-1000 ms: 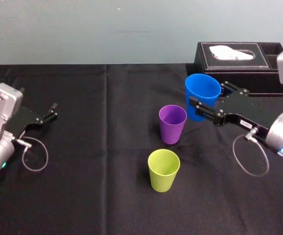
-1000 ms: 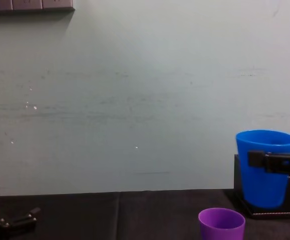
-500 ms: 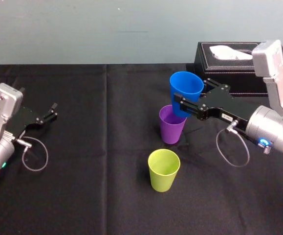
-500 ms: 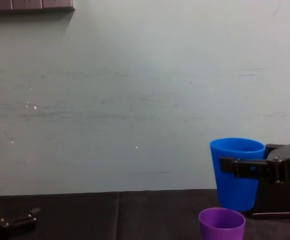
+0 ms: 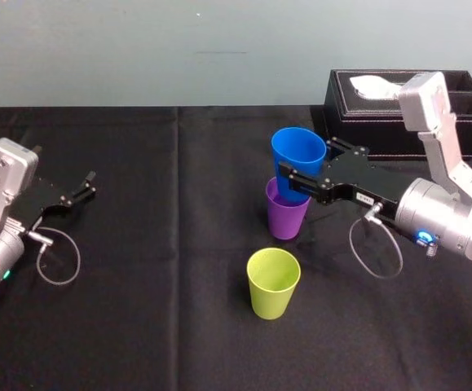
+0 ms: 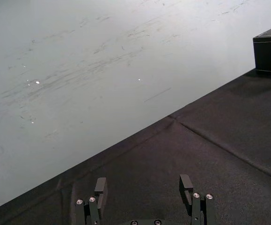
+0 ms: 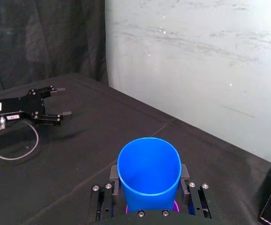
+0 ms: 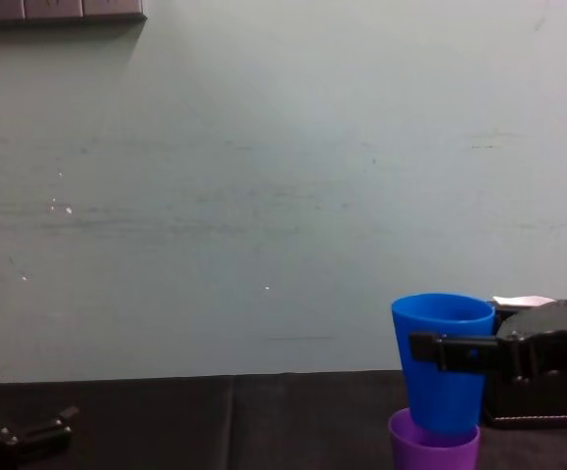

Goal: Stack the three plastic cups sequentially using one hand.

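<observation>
The blue cup (image 5: 297, 165) hangs upright in my right gripper (image 5: 303, 174), whose fingers are shut on its sides. Its base sits in the mouth of the purple cup (image 5: 288, 217), which stands on the black cloth directly beneath; in the chest view the blue cup (image 8: 444, 364) just enters the purple cup (image 8: 434, 450). From the right wrist view I look down into the blue cup (image 7: 149, 173), with a sliver of purple below it. The yellow-green cup (image 5: 273, 283) stands alone nearer to me. My left gripper (image 5: 85, 186) rests open at the far left, its fingers (image 6: 100, 188) spread over bare cloth.
A black leather tissue box (image 5: 386, 106) stands at the back right, behind my right arm. A loose cable loop (image 5: 376, 254) hangs under the right wrist. The pale wall rises just past the table's far edge.
My right gripper has carried the blue cup leftward and down, from beside the tissue box to directly over the purple cup, its base now entering that cup's mouth. The left arm has not moved.
</observation>
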Controlling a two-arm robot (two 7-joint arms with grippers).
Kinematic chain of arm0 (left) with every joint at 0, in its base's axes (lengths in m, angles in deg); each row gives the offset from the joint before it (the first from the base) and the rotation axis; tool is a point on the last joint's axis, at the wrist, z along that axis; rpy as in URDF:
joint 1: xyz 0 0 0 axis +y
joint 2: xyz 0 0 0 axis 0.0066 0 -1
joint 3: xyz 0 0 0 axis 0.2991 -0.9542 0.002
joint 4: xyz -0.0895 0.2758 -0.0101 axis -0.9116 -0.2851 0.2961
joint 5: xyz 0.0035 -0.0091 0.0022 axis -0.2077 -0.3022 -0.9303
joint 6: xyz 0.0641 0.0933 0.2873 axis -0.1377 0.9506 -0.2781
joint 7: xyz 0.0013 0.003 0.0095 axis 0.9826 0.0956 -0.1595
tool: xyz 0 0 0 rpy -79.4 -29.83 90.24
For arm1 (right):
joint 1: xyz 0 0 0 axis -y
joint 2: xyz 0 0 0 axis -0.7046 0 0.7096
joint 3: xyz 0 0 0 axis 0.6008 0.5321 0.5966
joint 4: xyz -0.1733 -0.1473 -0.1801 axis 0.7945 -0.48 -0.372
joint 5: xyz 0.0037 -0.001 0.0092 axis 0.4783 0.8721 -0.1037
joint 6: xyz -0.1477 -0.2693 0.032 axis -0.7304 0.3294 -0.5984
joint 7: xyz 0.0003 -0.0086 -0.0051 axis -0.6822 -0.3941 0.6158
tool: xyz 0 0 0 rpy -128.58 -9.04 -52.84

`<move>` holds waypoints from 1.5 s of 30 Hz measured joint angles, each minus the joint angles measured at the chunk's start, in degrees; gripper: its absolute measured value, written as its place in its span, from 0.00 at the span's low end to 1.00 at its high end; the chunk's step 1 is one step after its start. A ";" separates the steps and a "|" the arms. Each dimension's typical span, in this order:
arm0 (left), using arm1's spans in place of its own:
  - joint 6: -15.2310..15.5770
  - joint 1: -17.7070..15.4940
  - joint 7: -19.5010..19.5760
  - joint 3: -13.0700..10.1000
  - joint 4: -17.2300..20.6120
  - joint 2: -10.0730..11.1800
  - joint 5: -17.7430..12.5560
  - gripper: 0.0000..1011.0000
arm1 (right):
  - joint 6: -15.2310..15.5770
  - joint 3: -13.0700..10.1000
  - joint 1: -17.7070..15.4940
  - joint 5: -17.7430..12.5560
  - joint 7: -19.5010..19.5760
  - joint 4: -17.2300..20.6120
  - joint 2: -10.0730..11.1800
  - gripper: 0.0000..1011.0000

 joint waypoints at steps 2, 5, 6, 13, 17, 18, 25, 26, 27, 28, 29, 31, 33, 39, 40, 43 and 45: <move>0.00 0.00 0.00 0.00 0.00 0.00 0.00 1.00 | 0.00 0.31 0.23 0.15 -0.10 -0.50 -0.16 0.72; 0.00 0.00 0.00 0.00 0.00 0.00 0.00 1.00 | -0.01 0.63 0.48 0.28 -0.19 -1.09 -0.36 0.72; 0.00 0.00 0.00 0.00 0.00 0.00 0.00 1.00 | -0.02 0.70 0.53 0.30 -0.22 -1.24 -0.40 0.72; 0.00 0.00 0.00 0.00 0.00 0.00 0.00 1.00 | -0.34 1.13 0.96 0.44 -0.55 -2.61 -0.74 0.72; 0.00 0.00 0.00 0.00 0.00 0.00 0.00 1.00 | -0.66 1.29 1.19 0.45 -0.86 -3.33 -0.93 0.72; 0.00 0.00 0.00 0.00 0.00 0.00 0.00 1.00 | -0.66 1.29 1.19 0.45 -0.86 -3.33 -0.93 0.72; 0.00 0.00 0.00 0.00 0.00 0.00 0.00 1.00 | -1.53 1.38 1.32 0.38 -1.37 -4.26 -1.14 0.72; 0.00 0.00 0.00 0.00 0.00 0.00 0.00 1.00 | -1.53 1.38 1.32 0.37 -1.36 -4.25 -1.14 0.72; 0.00 0.00 0.00 0.00 0.00 0.00 0.00 1.00 | -1.52 1.38 1.32 0.37 -1.36 -4.24 -1.13 0.72; 0.00 0.00 0.00 0.00 0.00 0.00 0.00 1.00 | -1.50 1.38 1.32 0.37 -1.35 -4.21 -1.12 0.72; 0.00 0.00 0.00 0.00 0.00 0.00 0.00 1.00 | -1.49 1.38 1.32 0.37 -1.35 -4.20 -1.12 0.72; 0.00 0.00 0.00 0.00 0.00 0.00 0.00 1.00 | -1.47 1.37 1.32 0.37 -1.34 -4.17 -1.12 0.72; 0.00 0.00 0.00 0.00 0.00 0.00 0.00 1.00 | -1.44 1.37 1.32 0.36 -1.33 -4.13 -1.11 0.72; 0.00 0.00 0.00 0.00 0.00 0.00 0.00 1.00 | -1.36 1.34 1.30 0.34 -1.30 -4.03 -1.09 0.80; 0.00 0.00 0.00 0.00 0.00 0.00 0.00 1.00 | -1.35 1.34 1.30 0.33 -1.29 -4.02 -1.08 0.83; 0.00 0.00 0.00 0.00 0.00 0.00 0.00 1.00 | -1.31 1.32 1.29 0.33 -1.24 -3.99 -1.07 0.90; 0.00 0.00 0.00 0.00 0.00 0.00 0.00 1.00 | -1.29 1.32 1.28 0.33 -1.23 -3.98 -1.06 0.95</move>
